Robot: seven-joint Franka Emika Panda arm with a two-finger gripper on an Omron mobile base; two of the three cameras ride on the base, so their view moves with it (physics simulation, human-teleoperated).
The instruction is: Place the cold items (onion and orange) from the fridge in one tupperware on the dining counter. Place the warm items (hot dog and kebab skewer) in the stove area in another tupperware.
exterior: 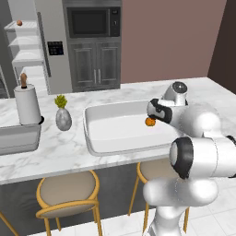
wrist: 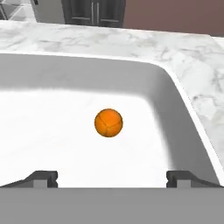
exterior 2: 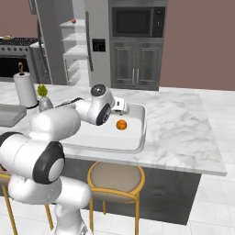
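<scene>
One orange (wrist: 108, 123) inside white tupperware (wrist: 175, 100)

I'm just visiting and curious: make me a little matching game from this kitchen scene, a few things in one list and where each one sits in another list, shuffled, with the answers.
Things
1. small round orange
2. white paper towel roll on a dark stand
3. black built-in microwave
4. grey speckled vase with a green plant

Places
A. in the wall unit above the dark cabinet doors
B. inside the big white tupperware tub
C. on the marble counter, between the towel roll and the tub
D. on the counter, left of the vase in the left base view

Pairs: 1-B, 2-D, 3-A, 4-C
</scene>
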